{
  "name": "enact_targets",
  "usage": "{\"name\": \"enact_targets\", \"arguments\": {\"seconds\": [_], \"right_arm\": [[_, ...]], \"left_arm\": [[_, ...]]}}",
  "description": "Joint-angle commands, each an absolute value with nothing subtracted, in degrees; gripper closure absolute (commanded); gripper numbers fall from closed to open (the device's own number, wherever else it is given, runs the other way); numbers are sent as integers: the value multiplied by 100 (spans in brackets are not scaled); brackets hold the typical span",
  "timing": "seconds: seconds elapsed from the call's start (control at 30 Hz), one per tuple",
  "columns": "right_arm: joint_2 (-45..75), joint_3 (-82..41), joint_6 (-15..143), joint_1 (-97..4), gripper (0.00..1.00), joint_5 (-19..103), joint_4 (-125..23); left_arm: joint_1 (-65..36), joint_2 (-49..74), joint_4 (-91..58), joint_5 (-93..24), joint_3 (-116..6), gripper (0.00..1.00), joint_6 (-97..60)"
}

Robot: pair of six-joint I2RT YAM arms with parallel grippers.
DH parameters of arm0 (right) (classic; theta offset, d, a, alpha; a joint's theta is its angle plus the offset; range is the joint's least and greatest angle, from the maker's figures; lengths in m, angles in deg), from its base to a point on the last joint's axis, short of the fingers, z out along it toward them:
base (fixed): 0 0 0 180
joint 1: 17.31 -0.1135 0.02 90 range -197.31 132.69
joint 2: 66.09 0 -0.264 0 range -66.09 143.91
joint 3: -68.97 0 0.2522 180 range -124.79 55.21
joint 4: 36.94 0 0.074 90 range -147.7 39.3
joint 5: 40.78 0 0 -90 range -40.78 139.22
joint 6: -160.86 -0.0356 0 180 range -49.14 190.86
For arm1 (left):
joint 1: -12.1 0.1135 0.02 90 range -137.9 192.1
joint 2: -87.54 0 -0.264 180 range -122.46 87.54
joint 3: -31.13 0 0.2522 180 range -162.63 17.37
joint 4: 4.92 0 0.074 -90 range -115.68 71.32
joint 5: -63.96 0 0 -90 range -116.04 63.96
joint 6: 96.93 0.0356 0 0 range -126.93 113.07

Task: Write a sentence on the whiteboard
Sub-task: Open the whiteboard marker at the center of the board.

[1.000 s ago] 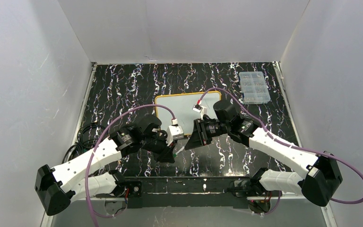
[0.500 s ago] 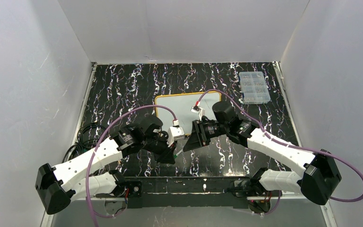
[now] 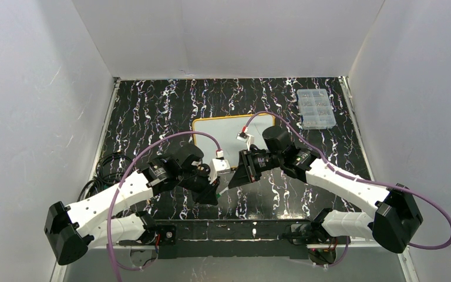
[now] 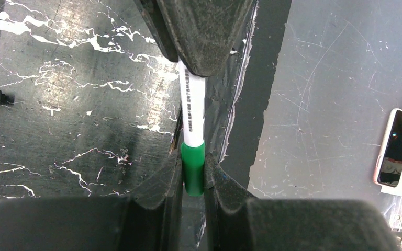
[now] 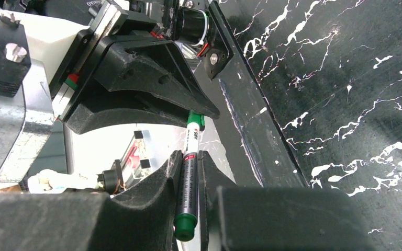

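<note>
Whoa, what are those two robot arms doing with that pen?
Both arms hold one marker between them, just on the near side of the whiteboard. The left hand pinches its green end, and the right hand grips the barrel. They may be about to pull the cap off. No writing shows on the board yet.

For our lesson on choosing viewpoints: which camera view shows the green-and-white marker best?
Right wrist: the marker shows almost end to end, with its printed label. The left wrist view shows only its white barrel and a green end. In the top view it is a tiny sliver.
</note>
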State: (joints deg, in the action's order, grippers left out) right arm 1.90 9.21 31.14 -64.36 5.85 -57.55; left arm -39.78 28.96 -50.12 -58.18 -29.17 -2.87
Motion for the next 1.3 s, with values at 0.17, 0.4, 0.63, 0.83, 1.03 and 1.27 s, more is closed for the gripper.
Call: {"name": "enact_targets", "arguments": {"seconds": [0.17, 0.4, 0.63, 0.83, 1.03, 1.27], "right_arm": [[-178, 208, 4088, -6486, 99, 876, -6710], [-281, -598, 4903, -6295, 99, 1053, -7969], [-435, -923, 5131, -5894, 99, 588, -8360], [-498, -1199, 5254, -5707, 99, 340, -8687], [-462, -1519, 5593, -5642, 99, 765, -9361], [-604, -1445, 5657, -5642, 99, 1641, -9476]], "left_arm": [[-4001, 2848, -5096, -5388, -2925, 100, -219], [-4016, 3052, -5033, -4960, -2818, 100, -214], [-4110, 3333, -4973, -4625, -2743, 100, -205], [-4116, 3450, -4953, -4547, -2719, 100, -198], [-4117, 3580, -4982, -4329, -2714, 100, -246], [-4123, 4004, -4968, -3574, -2726, 100, -966]]}}
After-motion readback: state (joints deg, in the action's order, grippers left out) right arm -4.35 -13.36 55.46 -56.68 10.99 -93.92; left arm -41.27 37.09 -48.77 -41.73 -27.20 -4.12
